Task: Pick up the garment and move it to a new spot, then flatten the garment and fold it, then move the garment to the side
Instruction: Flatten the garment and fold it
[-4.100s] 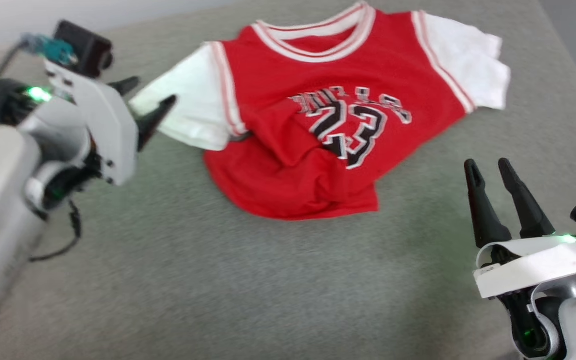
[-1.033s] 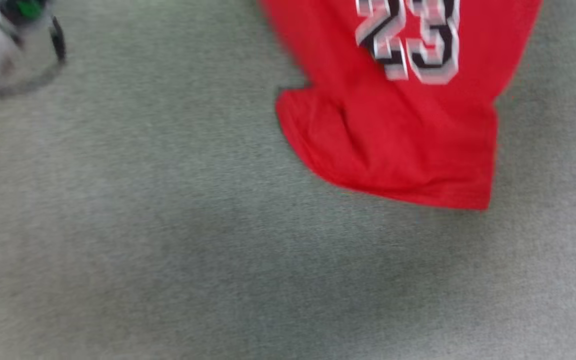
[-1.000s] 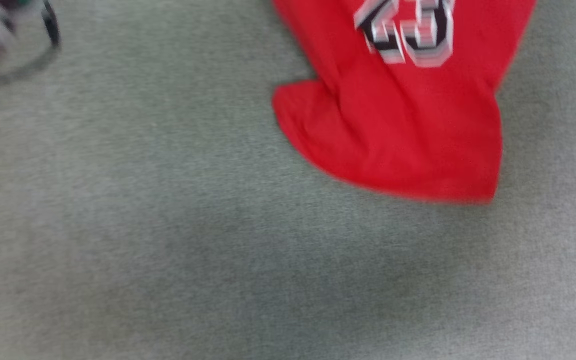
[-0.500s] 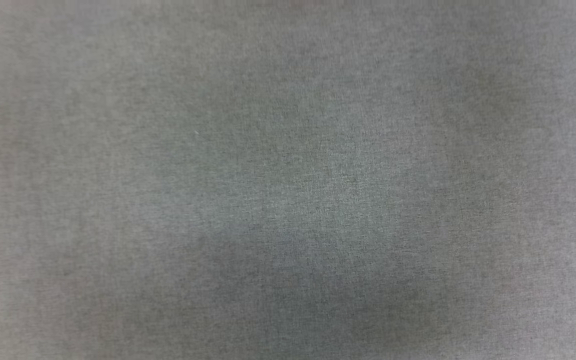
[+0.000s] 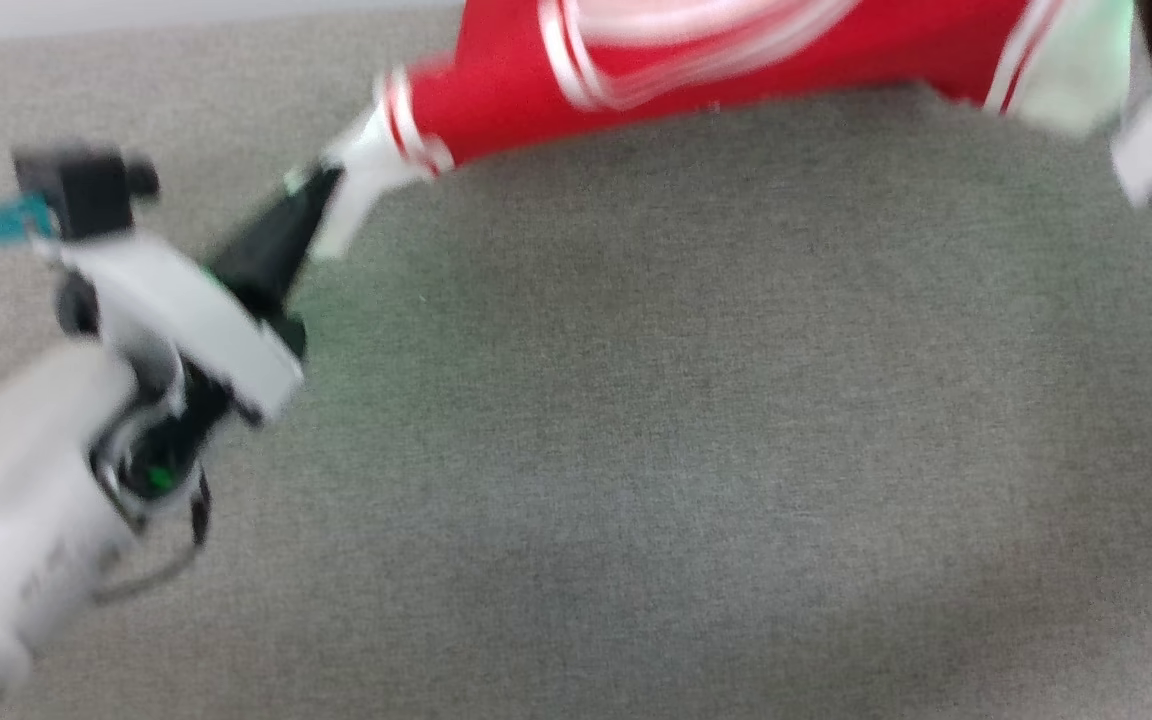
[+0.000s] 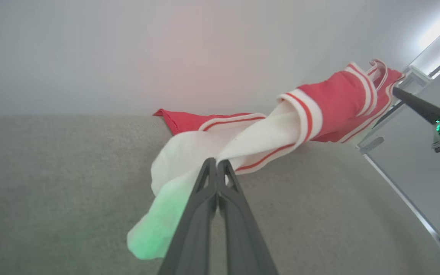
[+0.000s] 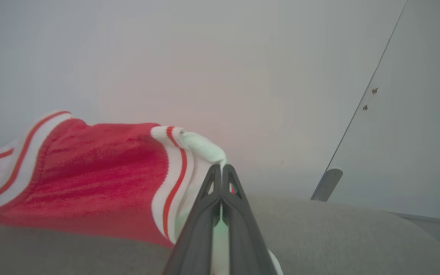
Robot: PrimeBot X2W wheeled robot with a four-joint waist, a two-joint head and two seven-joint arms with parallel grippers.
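Garment (image 5: 696, 60): red jersey, white short sleeves, striped trim. It was strung out sideways across the top of the head view, above the grey cloth surface (image 5: 636, 450). It was held by one sleeve at each end. The head view was motion-blurred and no lettering was readable.

Left end: the white sleeve was pinched at the tips of the left gripper (image 6: 217, 162). In the left wrist view the two dark fingers lay pressed together along their length, with sleeve fabric caught at the very tip. The loose sleeve cuff hung below the grip, tinted green by the gripper light. The red body ran from there toward the other arm's dark finger, at the right of that view.

Right end: the right gripper (image 7: 222, 168) was likewise fully closed, its tips nipping the white sleeve just past the red-and-white armhole trim. The red body stretched off to the left of the right wrist view.

Contact with the surface: a red edge showed low at the far side in the left wrist view. Could not tell whether it rested on the cloth.

Background: pale wall (image 7: 204, 57) behind the surface.
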